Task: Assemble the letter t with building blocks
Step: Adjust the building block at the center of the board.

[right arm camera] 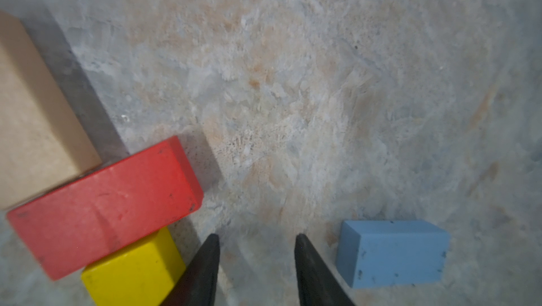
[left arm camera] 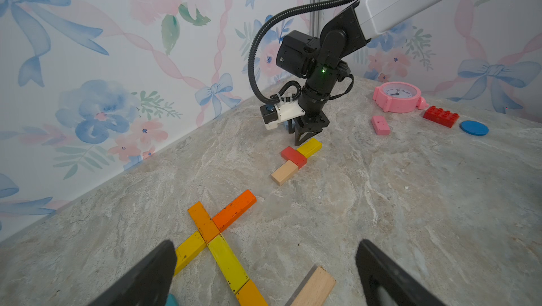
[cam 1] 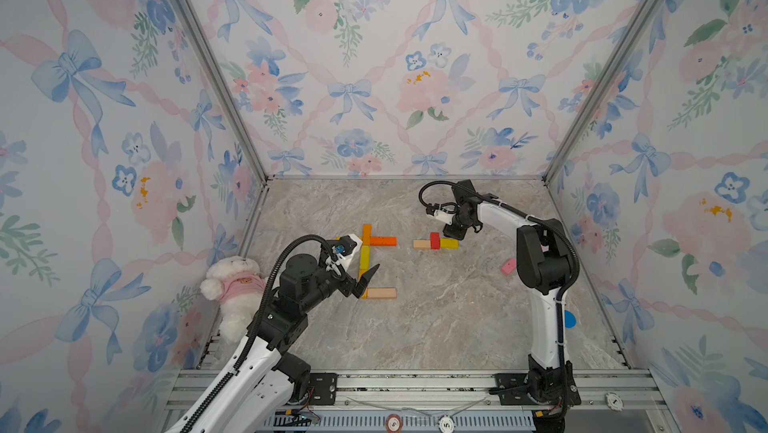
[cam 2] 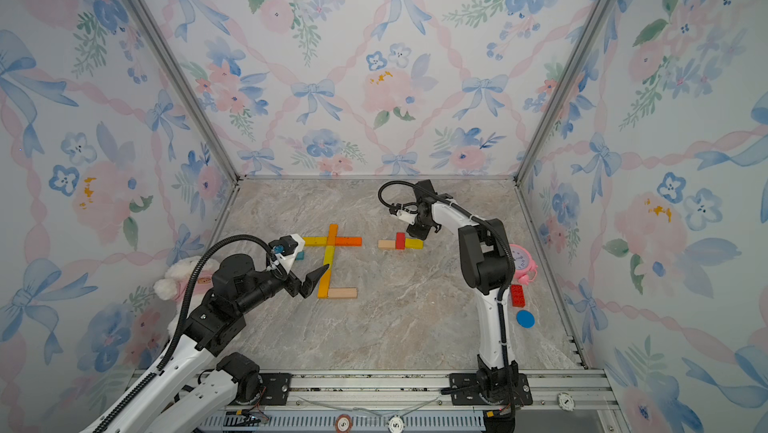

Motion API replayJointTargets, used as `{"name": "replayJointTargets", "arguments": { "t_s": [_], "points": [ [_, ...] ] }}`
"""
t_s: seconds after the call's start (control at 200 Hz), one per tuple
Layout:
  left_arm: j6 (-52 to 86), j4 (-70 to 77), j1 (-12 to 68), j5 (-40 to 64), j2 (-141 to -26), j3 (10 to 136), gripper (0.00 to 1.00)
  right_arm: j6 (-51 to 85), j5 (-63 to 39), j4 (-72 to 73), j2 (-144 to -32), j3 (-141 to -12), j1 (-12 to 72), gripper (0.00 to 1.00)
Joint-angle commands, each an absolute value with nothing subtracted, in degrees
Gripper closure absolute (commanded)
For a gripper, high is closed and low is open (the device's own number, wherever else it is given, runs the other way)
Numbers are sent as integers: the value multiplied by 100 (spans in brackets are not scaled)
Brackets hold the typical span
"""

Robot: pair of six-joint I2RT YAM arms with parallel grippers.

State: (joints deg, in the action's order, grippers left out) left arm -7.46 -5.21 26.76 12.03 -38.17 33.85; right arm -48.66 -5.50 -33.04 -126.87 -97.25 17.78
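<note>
Left gripper (cam 1: 368,281), below frame centre, is held wide open, empty; right gripper (right arm camera: 257,235), half-parted, empty, is flanked by yellow block (right arm camera: 132,272) and light blue block (right arm camera: 393,253).

A white plush toy (cam 1: 232,289) is lying at the marble surface's (cam 1: 436,327) left edge. Along the right edge, a pink alarm clock (cam 2: 524,262), a red studded brick (cam 2: 517,296) and a blue disc (cam 2: 525,318) are sitting in a row.

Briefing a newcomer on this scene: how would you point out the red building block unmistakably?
Find the right gripper over the marble table. Beside it, the red block crosses a short row, between a bare wood block and a yellow block. Unlike the studded red brick by the pink clock, it is smooth.
</note>
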Motion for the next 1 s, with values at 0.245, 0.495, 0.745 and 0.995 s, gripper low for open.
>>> {"name": "replayJointTargets", "arguments": {
  "t_s": [0.245, 0.495, 0.745, 0.995],
  "points": [
    [-825, -411, 2681, 1230, -3766, 3314, 2, -4980, -666, -3408, -12568, -9467, 1863, 54],
    [-826, -413, 2683, 1233, -3763, 3321, 2, -4996, -711, -3452, -12581, -9485, 1916, 54],
    [-826, -413, 2687, 1242, -3772, 3316, 2, -4999, -730, -3479, -12551, -9475, 1914, 54],
    [-827, -413, 2684, 1248, -3764, 3320, 2, -5031, -735, -3503, -12451, -9395, 1922, 54]
  ]
}}
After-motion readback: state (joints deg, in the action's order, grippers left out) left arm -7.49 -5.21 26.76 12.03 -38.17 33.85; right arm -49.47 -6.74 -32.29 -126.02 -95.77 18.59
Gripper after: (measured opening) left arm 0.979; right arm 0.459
